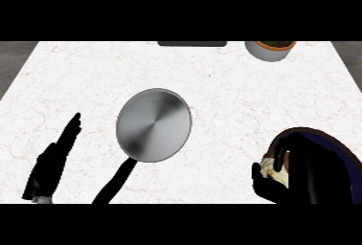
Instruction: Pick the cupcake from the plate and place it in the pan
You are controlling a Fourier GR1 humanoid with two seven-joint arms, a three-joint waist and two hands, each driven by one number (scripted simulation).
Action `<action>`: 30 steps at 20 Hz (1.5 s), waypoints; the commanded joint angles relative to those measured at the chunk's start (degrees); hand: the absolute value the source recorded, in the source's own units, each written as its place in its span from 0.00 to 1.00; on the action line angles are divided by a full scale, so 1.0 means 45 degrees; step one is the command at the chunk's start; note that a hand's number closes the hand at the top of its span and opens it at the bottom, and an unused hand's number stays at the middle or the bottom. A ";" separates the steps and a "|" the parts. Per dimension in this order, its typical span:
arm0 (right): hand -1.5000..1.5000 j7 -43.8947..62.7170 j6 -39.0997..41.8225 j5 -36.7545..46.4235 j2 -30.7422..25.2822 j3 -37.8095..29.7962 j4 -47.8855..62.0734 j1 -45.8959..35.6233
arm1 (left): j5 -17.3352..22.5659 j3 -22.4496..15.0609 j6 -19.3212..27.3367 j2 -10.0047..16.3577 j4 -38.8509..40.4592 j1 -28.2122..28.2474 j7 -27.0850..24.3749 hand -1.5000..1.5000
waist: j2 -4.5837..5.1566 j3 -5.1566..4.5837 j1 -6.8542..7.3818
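Note:
A steel pan (154,125) with a black handle (115,183) lies in the middle of the white counter, nothing in it. At the lower right a dark blue plate (338,148) carries the cupcake (274,170), pale with a brown edge, mostly hidden. My right hand (300,179) is over the plate with its fingers and thumb curled round the cupcake. My left hand (53,160) rests at the lower left, fingers straight and pointing up, left of the pan's handle.
A white pot (270,50) with brown contents stands at the counter's far edge, right of centre. A dark flat object (192,43) lies at the far edge in the middle. Grey floor shows beyond both side edges.

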 commanded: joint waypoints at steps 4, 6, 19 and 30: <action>1.00 0.2546 -0.0320 0.0844 0.1445 0.2415 0.1762 -0.4517 | -0.0306 -0.0238 0.0142 -0.0268 0.0026 -0.0097 -0.0014 0.50 | 0.0103 0.0022 0.0157; 1.00 0.2530 -0.0629 -0.0419 0.1459 0.1316 0.3088 -0.5957 | 0.0159 0.0131 -0.0294 0.0007 -0.0121 -0.0719 0.0806 0.50 | 0.0128 0.0029 0.0167; 1.00 0.3068 -0.6960 -0.5816 0.1479 0.1717 1.1998 -1.1011 | -0.0628 -0.0518 0.0145 -0.0594 0.0458 -0.0616 -0.0402 0.50 | 0.0249 0.0028 0.0706; 1.00 0.0053 -0.8539 -1.0654 0.1481 0.1549 1.6902 -1.1540 | -0.0568 -0.0762 -0.0237 -0.0634 0.0551 -0.1304 -0.0116 0.50 | 0.0528 0.0054 0.1396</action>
